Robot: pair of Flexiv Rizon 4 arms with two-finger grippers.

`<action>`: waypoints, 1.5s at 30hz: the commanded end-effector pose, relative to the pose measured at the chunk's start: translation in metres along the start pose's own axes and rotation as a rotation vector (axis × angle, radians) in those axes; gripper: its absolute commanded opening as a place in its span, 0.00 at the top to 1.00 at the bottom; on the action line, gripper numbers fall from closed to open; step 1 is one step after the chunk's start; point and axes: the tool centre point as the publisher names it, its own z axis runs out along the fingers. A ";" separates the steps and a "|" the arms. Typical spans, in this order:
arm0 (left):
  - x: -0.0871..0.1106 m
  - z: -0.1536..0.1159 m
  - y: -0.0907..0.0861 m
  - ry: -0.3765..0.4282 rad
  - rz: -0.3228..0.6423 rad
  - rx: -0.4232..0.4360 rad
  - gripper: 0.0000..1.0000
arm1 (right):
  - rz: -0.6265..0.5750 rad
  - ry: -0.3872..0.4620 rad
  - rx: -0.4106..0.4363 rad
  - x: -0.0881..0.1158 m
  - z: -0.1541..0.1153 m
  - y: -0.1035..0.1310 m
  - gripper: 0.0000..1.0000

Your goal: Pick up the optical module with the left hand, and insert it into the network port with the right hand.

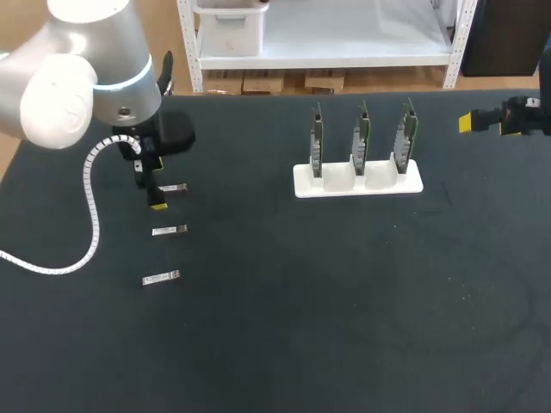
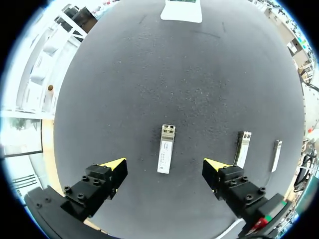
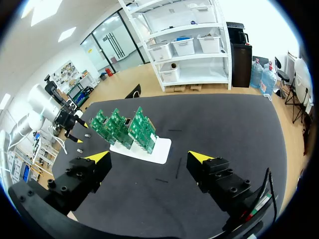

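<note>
Three silver optical modules lie in a column at the table's left: the far one [image 1: 173, 188], the middle one [image 1: 170, 230] and the near one [image 1: 161, 277]. My left gripper [image 1: 153, 186] hangs open just above the far module. In the left wrist view this module [image 2: 166, 148] lies on the mat between the spread yellow tips of the gripper [image 2: 165, 166], untouched, with the other two [image 2: 242, 148] [image 2: 276, 155] off to one side. A white holder [image 1: 357, 179] carries three upright green port boards [image 1: 359, 136]. My right gripper [image 1: 470, 122] is open and empty at the far right edge, with the boards [image 3: 124, 127] ahead of its fingers.
The dark mat [image 1: 344, 301] covers the whole table. A white coiled cable [image 1: 89, 202] hangs from my left arm over the left side. The white holder [image 2: 182, 11] shows far ahead of the left gripper.
</note>
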 end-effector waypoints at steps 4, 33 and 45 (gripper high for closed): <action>-0.004 0.004 0.001 0.010 0.024 0.020 0.00 | 0.001 -0.001 0.006 0.000 0.000 0.001 0.00; -0.002 0.009 -0.003 -0.019 0.049 0.029 1.00 | 0.001 -0.001 0.006 0.000 0.000 0.001 0.00; 0.002 0.009 -0.003 -0.001 0.037 0.034 1.00 | 0.001 -0.001 0.006 0.000 0.000 0.001 0.00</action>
